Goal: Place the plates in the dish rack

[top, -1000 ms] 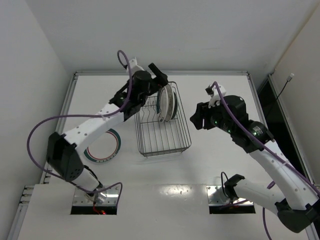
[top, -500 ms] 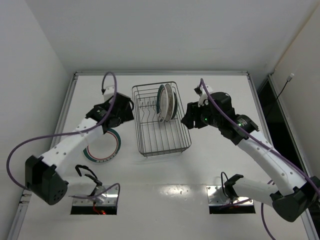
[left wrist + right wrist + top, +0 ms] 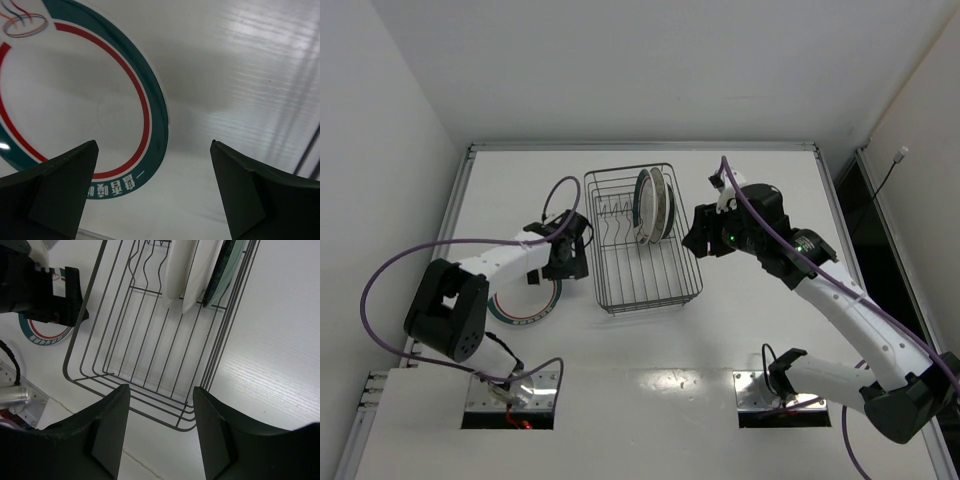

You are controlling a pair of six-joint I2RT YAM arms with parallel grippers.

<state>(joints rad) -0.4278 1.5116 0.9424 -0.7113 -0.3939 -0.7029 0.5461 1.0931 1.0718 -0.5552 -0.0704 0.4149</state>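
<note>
— What does the room look like?
— A glossy white table (image 3: 760, 180) closed in by plain white walls (image 3: 650, 70).
— And the plates?
— Three round ceramic plates (image 3: 655, 205) stand on edge at the far end of the rectangular dark wire dish rack (image 3: 650, 303). A teal-and-red banded plate (image 3: 75, 115) lies flat on the table just left of the rack, partly covered by the left arm (image 3: 500, 262).
— The grippers?
— The left gripper (image 3: 152, 145) hangs over that plate's rim, spread wide and holding nothing. The right gripper (image 3: 161, 389) hovers at the rack's right edge, half-spread and holding nothing.
</note>
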